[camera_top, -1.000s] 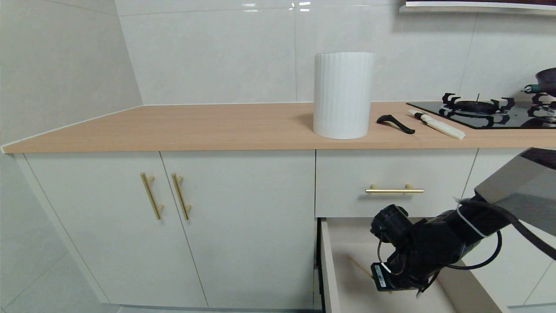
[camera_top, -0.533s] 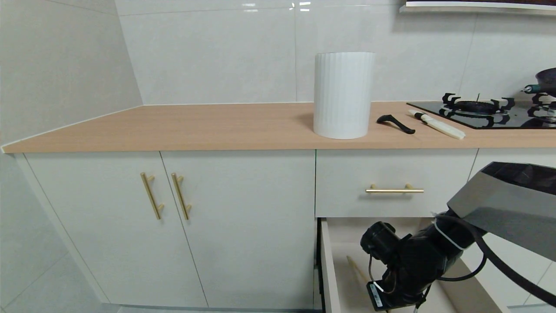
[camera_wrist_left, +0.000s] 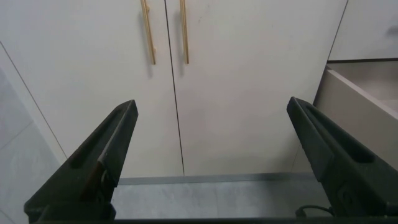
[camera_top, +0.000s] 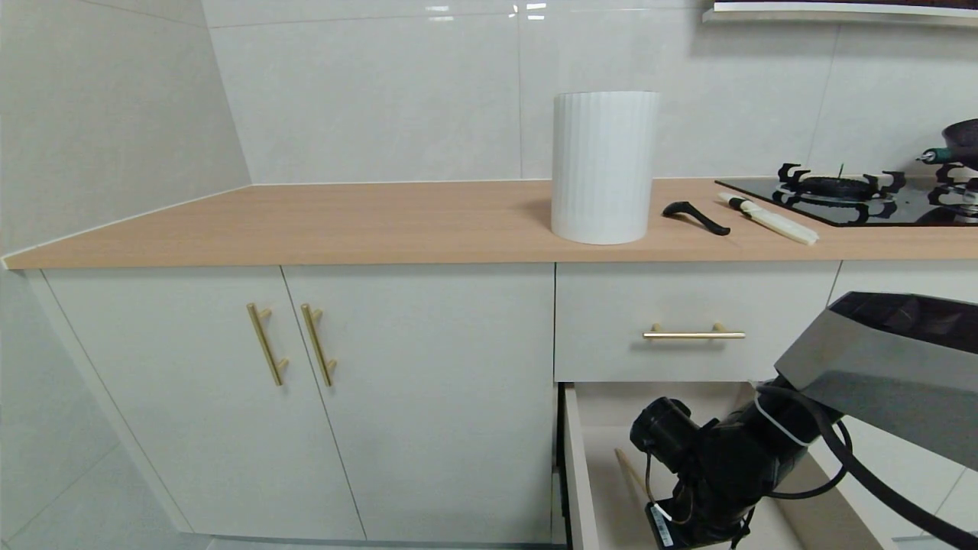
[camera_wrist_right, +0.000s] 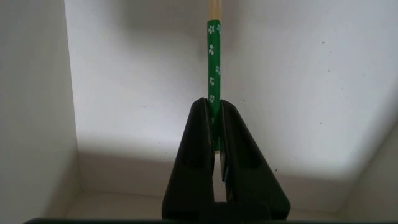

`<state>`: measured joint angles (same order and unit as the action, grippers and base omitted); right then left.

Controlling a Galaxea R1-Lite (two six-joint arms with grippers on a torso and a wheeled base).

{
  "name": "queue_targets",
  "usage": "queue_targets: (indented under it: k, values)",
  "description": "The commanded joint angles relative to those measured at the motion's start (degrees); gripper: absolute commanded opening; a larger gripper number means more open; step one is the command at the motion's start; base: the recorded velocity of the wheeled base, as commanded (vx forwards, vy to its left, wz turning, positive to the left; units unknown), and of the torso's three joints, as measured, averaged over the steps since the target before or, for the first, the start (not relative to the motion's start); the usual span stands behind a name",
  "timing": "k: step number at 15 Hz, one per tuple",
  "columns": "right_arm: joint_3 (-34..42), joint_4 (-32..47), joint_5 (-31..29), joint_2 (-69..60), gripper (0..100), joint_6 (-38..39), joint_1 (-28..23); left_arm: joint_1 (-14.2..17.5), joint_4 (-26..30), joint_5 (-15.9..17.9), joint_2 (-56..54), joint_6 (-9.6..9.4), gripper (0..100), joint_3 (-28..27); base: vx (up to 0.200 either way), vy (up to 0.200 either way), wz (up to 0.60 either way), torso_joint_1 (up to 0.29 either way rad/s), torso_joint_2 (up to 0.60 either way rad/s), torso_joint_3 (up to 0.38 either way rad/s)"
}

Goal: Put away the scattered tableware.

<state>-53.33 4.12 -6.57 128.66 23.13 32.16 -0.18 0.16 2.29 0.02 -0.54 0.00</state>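
Right gripper (camera_wrist_right: pixel 214 107) is clamped on the green end of a chopstick (camera_wrist_right: pixel 212 50) — the stick runs nearly flat from the fingertips, roughly crosswise to the gripper's own axis, low over the open drawer's floor (camera_wrist_right: pixel 298 81). Left gripper (camera_wrist_left: pixel 211 106) gapes empty, well apart — release likely falls to the right arm.

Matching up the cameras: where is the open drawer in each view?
Head view: open drawer low right, under the shut drawer.
Left wrist view: its corner beside the cabinet doors.
Right wrist view: its white inside, behind the chopstick.
Shared landmark: that chopstick, also inside the drawer in the head view.
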Motion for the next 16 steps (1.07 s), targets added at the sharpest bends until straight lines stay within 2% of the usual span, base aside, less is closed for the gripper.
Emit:
queue_targets:
  k: [1, 2, 3, 12, 16]
  values:
    - [-0.02, 0.01, -0.02, -0.16, 0, -0.01, 0.01, 0.01, 0.02, -0.01, -0.02, 0.01, 100, 0.00, 0.000, 0.000, 0.00, 0.000, 0.00, 0.000]
    - [-0.02, 0.01, -0.02, -0.16, 0, -0.01, 0.01, 0.01, 0.02, -0.01, -0.02, 0.01, 100, 0.00, 0.000, 0.000, 0.00, 0.000, 0.00, 0.000]
    - [-0.02, 0.01, -0.02, -0.16, 100, -0.01, 0.01, 0.01, 0.02, -0.01, -0.02, -0.08, 100, 0.00, 0.000, 0.000, 0.00, 0.000, 0.00, 0.000]
    - [-0.02, 0.10, -0.02, -0.69, 100, -0.01, 0.01, 0.01, 0.02, -0.01, -0.02, 0.01, 100, 0.00, 0.000, 0.000, 0.00, 0.000, 0.00, 0.000]
    - [1.74, 0.63, -0.11, -13.00, 100, -0.10, -1.84, 0.01, 0.02, -0.01, -0.02, 0.01, 100, 0.00, 0.000, 0.000, 0.00, 0.000, 0.00, 0.000]
